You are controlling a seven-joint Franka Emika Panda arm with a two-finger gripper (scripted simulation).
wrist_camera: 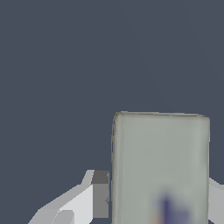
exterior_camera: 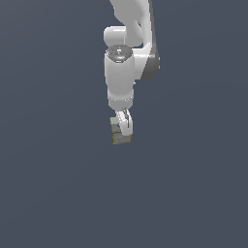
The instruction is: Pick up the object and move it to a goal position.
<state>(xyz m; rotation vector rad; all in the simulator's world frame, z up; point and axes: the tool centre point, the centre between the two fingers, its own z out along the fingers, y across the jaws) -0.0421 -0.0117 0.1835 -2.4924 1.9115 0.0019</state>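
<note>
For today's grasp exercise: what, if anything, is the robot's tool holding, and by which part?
The tool holds the small grey-white rectangular box with yellow edges, a finger against each of two opposite sides.

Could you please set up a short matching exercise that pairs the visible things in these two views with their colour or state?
Column one:
1. small grey-white rectangular box with yellowish edges
2. white Panda arm
3. blurred mark on the box's face
4. gripper

Column two:
A. blue-purple
B. white with dark grey joint sections
C. held between the jaws
D. shut on the box, pointing downward

Pairs: 1-C, 2-B, 3-A, 4-D
</note>
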